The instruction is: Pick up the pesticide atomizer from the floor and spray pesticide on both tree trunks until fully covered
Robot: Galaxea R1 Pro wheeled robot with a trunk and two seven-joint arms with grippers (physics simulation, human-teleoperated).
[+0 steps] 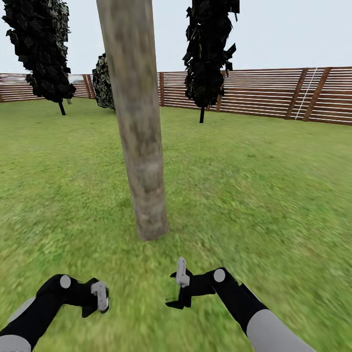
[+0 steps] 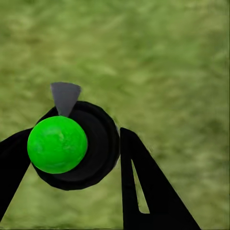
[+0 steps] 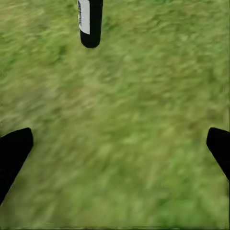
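Left gripper (image 2: 72, 158) closed round the atomizer (image 2: 57, 143) low in frame, nozzle pointing at grass (image 1: 274, 195), right gripper (image 3: 115, 148) wide open and empty, trunk (image 1: 139, 146) centre frame: spray risks hitting lawn unless the nozzle lifts.

One thick grey-beige tree trunk (image 1: 139, 127) stands on the green lawn (image 1: 274, 195). Two dark narrow conifers (image 1: 209, 54) rise near the far edge of the lawn, with one dark bush (image 1: 103, 83) between them. One brown slatted fence (image 1: 254, 93) runs along that edge. Two black robot arms (image 1: 234, 296) show.
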